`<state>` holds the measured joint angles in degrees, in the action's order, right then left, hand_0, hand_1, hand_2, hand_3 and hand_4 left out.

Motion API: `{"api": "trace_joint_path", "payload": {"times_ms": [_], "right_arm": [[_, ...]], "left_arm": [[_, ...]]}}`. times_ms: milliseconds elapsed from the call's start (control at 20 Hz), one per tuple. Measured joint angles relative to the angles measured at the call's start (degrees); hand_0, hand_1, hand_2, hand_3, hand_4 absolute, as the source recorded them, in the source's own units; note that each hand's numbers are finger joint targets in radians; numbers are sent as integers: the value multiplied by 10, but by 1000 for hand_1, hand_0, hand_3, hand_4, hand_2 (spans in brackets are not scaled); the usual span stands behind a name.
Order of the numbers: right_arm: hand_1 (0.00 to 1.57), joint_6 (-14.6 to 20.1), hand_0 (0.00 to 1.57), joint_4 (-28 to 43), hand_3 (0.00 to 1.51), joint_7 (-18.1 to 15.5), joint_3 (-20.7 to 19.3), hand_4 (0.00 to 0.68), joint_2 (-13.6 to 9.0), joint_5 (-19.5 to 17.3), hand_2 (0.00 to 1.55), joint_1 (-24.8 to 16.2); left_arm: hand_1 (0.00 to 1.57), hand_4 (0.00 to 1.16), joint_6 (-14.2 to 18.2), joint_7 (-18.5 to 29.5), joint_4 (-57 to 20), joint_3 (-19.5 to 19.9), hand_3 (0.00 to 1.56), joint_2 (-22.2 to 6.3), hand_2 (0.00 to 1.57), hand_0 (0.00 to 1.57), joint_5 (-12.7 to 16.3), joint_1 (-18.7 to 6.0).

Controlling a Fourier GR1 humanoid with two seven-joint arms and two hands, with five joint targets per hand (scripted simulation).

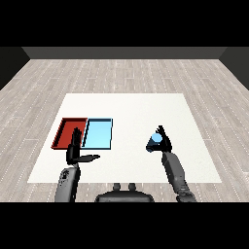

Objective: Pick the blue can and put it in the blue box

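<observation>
head view, right hand: the right hand (164, 141) has its fingers curled round the blue can (154, 141), so the can rides in the grasp, apparently lifted over the white table (146, 107) rather than standing on it.
head view, can position: right of centre, well apart from both trays, the carry to the left not yet made.
head view, target: the light blue tray (98, 133) lies beside the red tray (68, 132), the two touching edge to edge, blue on the inner side and so nearer the can.
head view, left hand: the left hand (75, 151) stands upright near the trays' front edge, fingers straight, thumb out sideways, holding nothing, apparently parked clear of the drop.
head view, next: a judgement only, the can must travel leftward and come down inside the blue tray's rim.
</observation>
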<state>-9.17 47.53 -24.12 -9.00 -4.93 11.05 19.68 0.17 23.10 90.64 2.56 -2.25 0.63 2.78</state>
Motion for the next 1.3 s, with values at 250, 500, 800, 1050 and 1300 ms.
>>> {"api": "trace_joint_path", "payload": {"times_ms": [250, 500, 800, 1050, 1300], "right_arm": [[1466, 61, 1466, -2, 1446, 14, 4, 536, 9, -18, 1466, 7], [1462, 100, 1462, -5, 1427, 34, 7, 530, 11, -29, 1451, 18], [1463, 112, 1463, 53, 1349, 45, 28, 453, 18, -36, 1471, -5], [1452, 135, 1452, 122, 1367, 51, 53, 498, 17, -63, 1475, -19], [1461, 154, 1461, 155, 1378, 49, 75, 514, 31, -80, 1483, -14]], "left_arm": [[0, 0, 4, 12, -23, 1, 0, 4, 0, 0, -3, -18], [0, 0, -3, -4, -1, 3, 0, -2, 0, 0, 6, -9], [0, 0, 3, -6, -7, -2, 0, -1, 0, 0, -6, -20], [0, 0, -1, 12, -21, -8, 0, 5, 0, 0, -8, -12], [0, 0, -14, 2, -17, -10, 0, -4, 0, 0, -5, -13]]}}
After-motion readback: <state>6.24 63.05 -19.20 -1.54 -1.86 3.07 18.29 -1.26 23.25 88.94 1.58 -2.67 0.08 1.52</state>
